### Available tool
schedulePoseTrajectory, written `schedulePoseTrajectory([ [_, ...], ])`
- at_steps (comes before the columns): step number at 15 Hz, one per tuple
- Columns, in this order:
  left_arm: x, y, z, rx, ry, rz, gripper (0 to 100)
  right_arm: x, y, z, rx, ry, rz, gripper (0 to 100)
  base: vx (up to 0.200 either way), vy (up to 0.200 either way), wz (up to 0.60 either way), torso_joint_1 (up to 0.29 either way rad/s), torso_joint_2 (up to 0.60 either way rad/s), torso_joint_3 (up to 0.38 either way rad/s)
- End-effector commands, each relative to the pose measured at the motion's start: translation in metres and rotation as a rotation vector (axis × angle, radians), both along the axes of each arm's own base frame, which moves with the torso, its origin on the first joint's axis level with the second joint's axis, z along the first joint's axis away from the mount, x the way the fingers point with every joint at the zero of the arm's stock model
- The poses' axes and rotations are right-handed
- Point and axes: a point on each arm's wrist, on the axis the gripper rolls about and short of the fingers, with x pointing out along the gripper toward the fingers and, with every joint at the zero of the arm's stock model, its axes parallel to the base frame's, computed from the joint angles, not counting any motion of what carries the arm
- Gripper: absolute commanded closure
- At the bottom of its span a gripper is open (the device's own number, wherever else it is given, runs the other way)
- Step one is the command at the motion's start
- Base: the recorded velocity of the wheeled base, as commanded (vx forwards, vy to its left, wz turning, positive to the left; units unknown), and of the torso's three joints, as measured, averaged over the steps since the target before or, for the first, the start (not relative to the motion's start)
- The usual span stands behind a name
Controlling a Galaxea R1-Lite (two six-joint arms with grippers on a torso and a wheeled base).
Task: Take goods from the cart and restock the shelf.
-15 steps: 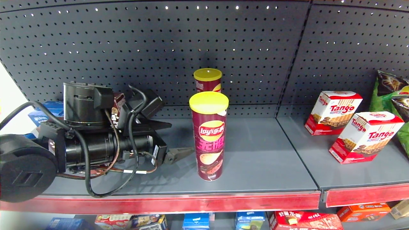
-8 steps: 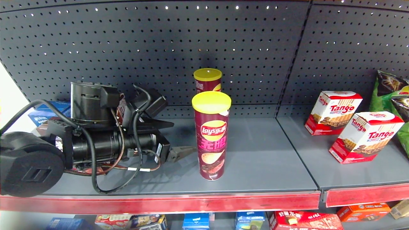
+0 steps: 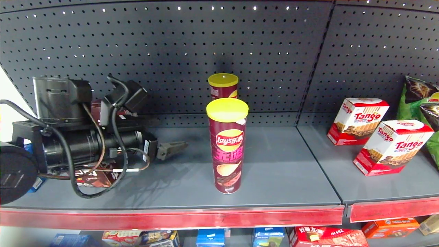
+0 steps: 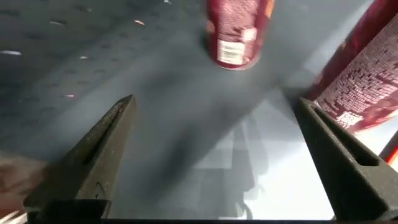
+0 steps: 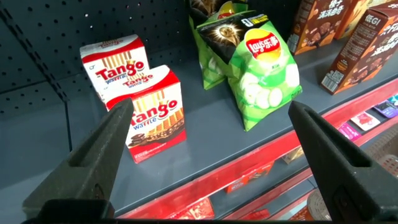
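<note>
Dark pegboard backs a grey shelf (image 3: 281, 171) with a red front lip. On it stands the front chip can (image 3: 227, 145), upright, maroon with a yellow lid, a little back from the lip. Directly behind that can, close to the pegboard, a second chip can (image 3: 223, 85) of the same kind stands upright.

To the left of the front can and clear of it, the left gripper (image 4: 214, 104) hangs low over the shelf, pointing toward the can with its fingers spread wide and nothing between them. A dark brown box (image 3: 92, 178) lies under that arm, farther left.

Well to the right of the front can sit two red-and-white wafer boxes (image 3: 392, 147), with green snack bags (image 3: 420, 109) beyond them. The right gripper (image 5: 208, 109) faces those boxes, its claw also spread and empty.
</note>
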Motion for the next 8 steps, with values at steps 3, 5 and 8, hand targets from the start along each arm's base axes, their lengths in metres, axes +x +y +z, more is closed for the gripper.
schedulePoseTrajectory([
  [3, -0.030, 0.000, 0.040, -0.051, -0.137, -0.053, 0, 0.002, 0.001, -0.007, -0.006, 0.010, 0.000, 0, 0.000, 0.000, 0.00, 0.000, 0.00, 0.000],
  [5, -0.040, -0.005, 0.050, -0.066, -0.171, -0.088, 0, 0.001, 0.001, -0.006, -0.005, 0.009, 0.000, 0, 0.000, 0.000, 0.00, 0.000, 0.00, 0.000],
  [8, -0.079, 0.008, 0.073, -0.099, -0.268, -0.094, 0, -0.002, -0.001, -0.008, -0.004, 0.006, 0.000, 0, 0.000, 0.000, 0.00, 0.000, 0.00, 0.000],
])
